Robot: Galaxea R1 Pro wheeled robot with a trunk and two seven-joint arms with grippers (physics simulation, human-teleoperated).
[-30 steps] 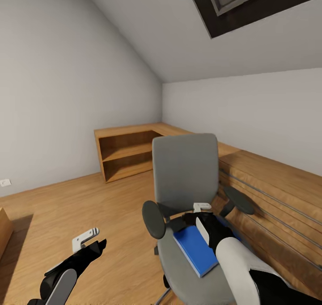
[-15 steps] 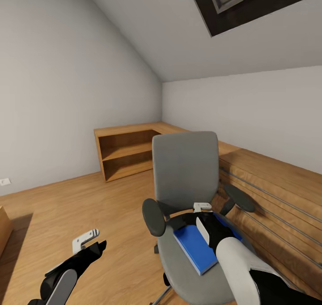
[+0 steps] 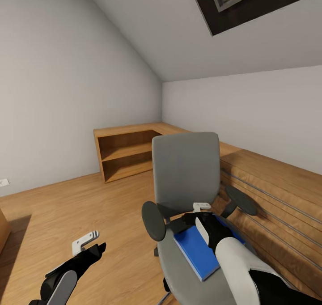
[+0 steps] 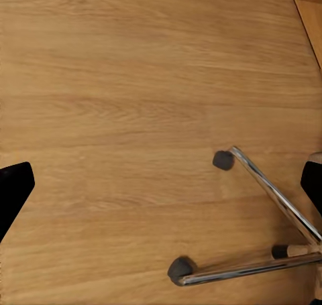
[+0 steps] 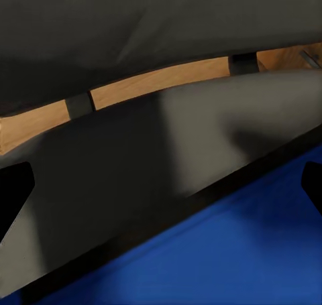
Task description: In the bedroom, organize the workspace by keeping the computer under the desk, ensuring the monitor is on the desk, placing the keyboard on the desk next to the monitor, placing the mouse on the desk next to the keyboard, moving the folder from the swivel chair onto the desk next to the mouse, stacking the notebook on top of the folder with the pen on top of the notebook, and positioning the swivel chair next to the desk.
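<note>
The swivel chair (image 3: 185,171) stands mid-room, its grey back toward the corner and its black armrests out to both sides. A bright blue folder (image 3: 196,250) lies flat on the grey seat (image 3: 176,269). My right gripper (image 3: 197,216) hovers low over the folder's far end, close to the chair back. In the right wrist view this gripper (image 5: 161,184) is open, with the folder (image 5: 228,258) just below it and the seat (image 5: 134,177) beyond. My left gripper (image 3: 91,247) hangs open over bare floor left of the chair. Its wrist view shows the chair's chrome base (image 4: 272,194) with casters.
An open wooden shelf unit (image 3: 125,155) fills the far corner. A low slatted wooden unit (image 3: 277,193) runs along the right wall, close behind the chair. Another wooden piece (image 3: 3,226) pokes in at the left edge. Wooden floor (image 3: 67,206) spreads left of the chair.
The whole head view has shifted very slightly. Both arms and the folder keep almost the same places.
</note>
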